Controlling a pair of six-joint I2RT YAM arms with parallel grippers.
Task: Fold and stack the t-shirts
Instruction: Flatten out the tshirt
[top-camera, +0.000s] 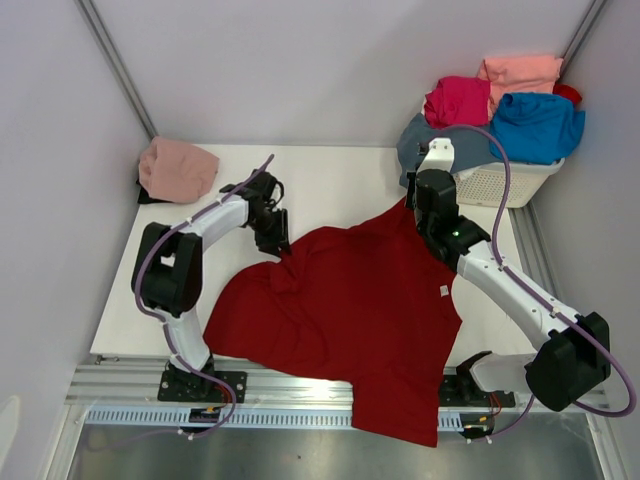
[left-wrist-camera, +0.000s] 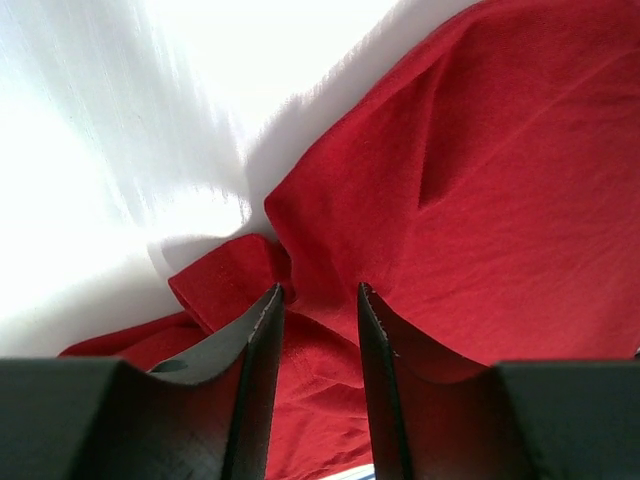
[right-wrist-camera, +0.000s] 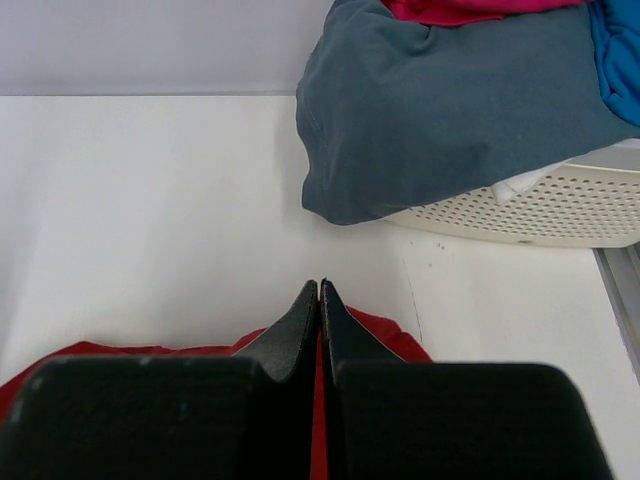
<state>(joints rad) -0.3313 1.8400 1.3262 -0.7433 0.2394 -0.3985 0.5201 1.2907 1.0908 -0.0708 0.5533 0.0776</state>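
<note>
Dark red t-shirt (top-camera: 350, 310), dusty pink t-shirt (top-camera: 178, 168), slate-blue t-shirt (right-wrist-camera: 440, 110), white lattice basket (top-camera: 505, 185).

Far corner of dark red t-shirt (top-camera: 345, 320) hidden under right gripper (top-camera: 412, 205), basket (right-wrist-camera: 540, 215) cut off by right wrist view's edge, dark thing (top-camera: 145, 196) under dusty pink t-shirt (top-camera: 178, 168) too hidden to identify

Lab: white enclosure (top-camera: 300, 70), aluminium rail (top-camera: 330, 392).
</note>
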